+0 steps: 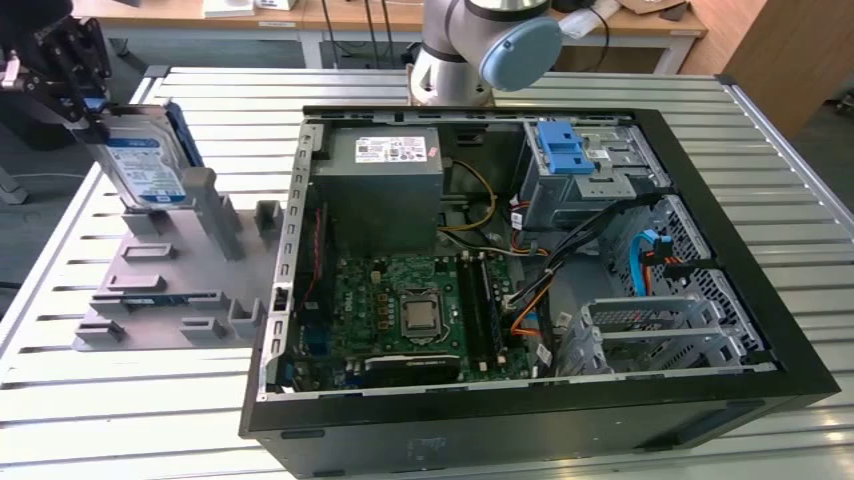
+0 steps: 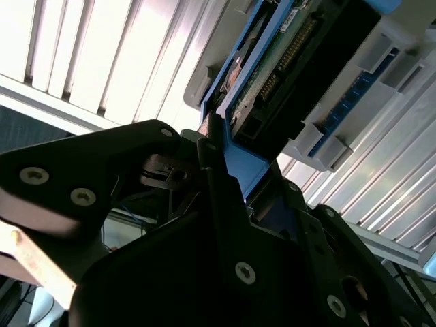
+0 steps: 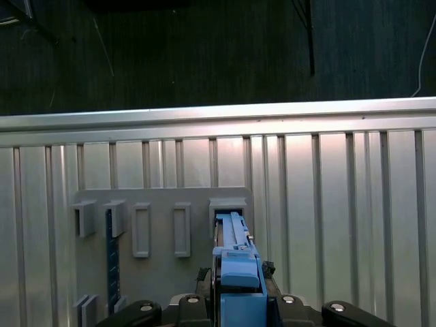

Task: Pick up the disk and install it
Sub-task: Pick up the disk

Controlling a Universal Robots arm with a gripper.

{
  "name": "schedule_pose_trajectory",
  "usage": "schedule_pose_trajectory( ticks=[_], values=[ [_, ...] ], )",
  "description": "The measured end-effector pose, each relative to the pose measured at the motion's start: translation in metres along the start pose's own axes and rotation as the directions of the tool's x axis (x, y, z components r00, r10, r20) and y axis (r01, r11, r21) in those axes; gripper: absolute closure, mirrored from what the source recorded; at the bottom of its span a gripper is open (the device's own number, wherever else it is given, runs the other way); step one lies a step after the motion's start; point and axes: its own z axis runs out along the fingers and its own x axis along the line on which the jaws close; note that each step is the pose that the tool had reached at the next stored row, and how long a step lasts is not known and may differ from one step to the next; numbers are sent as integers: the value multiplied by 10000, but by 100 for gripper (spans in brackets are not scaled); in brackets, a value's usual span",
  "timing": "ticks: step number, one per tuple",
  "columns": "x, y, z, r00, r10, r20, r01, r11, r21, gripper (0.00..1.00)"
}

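While my gripper (image 1: 83,98) is clamped on the upper end of the disk (image 1: 140,160), which stands upright over the grey rack (image 1: 174,275) beside the open computer case (image 1: 534,420), I judge it rigid, fairly heavy and shock-sensitive (best held by its blue rails (image 1: 186,138)).

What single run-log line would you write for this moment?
end effector: shut on disk | disk: upright at grey holder, outside computer case | install: not done
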Motion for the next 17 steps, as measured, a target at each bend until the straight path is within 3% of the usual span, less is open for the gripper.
schedule_pose_trajectory(
  ticks=[17],
  values=[
    [5,-3,-212,10000,0,0,0,10000,4,64]
  ],
)
